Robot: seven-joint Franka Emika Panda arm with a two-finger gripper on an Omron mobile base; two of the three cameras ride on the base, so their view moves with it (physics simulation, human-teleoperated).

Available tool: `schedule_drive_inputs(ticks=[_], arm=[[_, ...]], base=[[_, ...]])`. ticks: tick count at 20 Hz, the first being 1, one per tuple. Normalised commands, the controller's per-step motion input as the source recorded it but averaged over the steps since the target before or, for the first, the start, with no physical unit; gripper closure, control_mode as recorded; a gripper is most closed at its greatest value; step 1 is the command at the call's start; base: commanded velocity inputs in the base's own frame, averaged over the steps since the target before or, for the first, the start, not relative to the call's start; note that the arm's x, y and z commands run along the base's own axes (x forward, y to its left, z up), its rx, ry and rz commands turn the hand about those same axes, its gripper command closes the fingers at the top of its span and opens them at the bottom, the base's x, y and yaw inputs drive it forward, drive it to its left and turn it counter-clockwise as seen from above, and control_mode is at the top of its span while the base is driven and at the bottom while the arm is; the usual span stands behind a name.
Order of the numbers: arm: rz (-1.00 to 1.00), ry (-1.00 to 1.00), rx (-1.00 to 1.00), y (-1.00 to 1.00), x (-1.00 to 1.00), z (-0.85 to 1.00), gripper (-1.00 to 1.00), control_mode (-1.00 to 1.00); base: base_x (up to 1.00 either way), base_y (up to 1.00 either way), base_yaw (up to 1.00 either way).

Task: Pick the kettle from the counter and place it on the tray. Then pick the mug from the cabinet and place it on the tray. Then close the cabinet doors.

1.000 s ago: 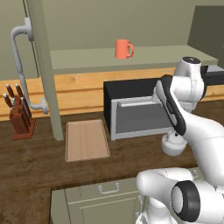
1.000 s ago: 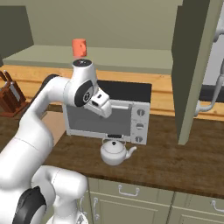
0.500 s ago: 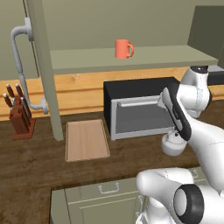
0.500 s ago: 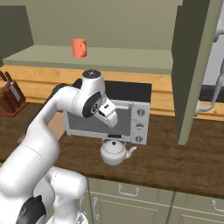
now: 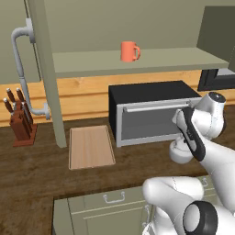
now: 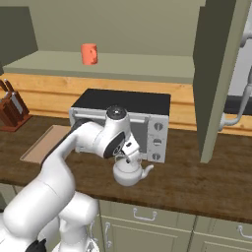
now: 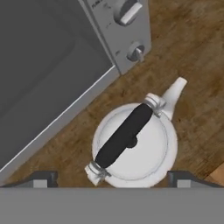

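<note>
Gripper: the gripper (image 7: 111, 178) hangs directly above the kettle with its fingers spread wide and nothing between them; one dark tip stands at each lower corner of the hand view.
Kettle: the kettle (image 7: 133, 146) stands on the counter (image 6: 197, 179), just in front of the toaster oven (image 6: 147, 120), below its knob panel.
Handle: the dark arched bar (image 7: 124, 135) crosses the lid from about 7 o'clock to 1 o'clock in the hand view, with the spout (image 7: 173, 94) beyond its 1 o'clock end.
Where to hold: the middle of that bar looks the best place, jaws closing across its narrow width.
Handling: probably rigid metal, smooth and rounded, so the body would likely slip; hung by the bar it may swing.
Fill: whether it holds water cannot be told.
Tray: the tray (image 5: 91, 148) lies bare on the counter, at the oven's 9 o'clock in the left base view.
Mug: the mug (image 5: 129, 51) stands on the cabinet (image 5: 137, 62) shelf, above the oven.
</note>
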Motion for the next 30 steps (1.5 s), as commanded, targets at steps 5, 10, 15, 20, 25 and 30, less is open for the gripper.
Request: schedule_drive_inputs(ticks=[5,10,15,20,25,30], arm=[[-0.12,0.00,0.12,-0.26,0.08,-0.20,-1.00,-1.00],[-0.11,0.00,0.12,-0.10,0.22,-0.17,-1.00,-1.00],[-0.10,0.00,0.13,-0.03,0.25,-0.06,-1.00,-1.00],[-0.06,0.00,0.14,-0.09,0.02,-0.11,-1.00,-1.00],[-0.01,0.00,0.04,-0.06,0.00,-0.05,1.00,-1.00],[0.00,0.00,0.00,0.12,-0.04,0.00,1.00,-1.00]], base=[[0.00,0.00,0.00],[0.00,0.00,0.00],[0.00,0.00,0.00],[0.00,0.00,0.00],[0.00,0.00,0.00],[0.00,0.00,0.00]])
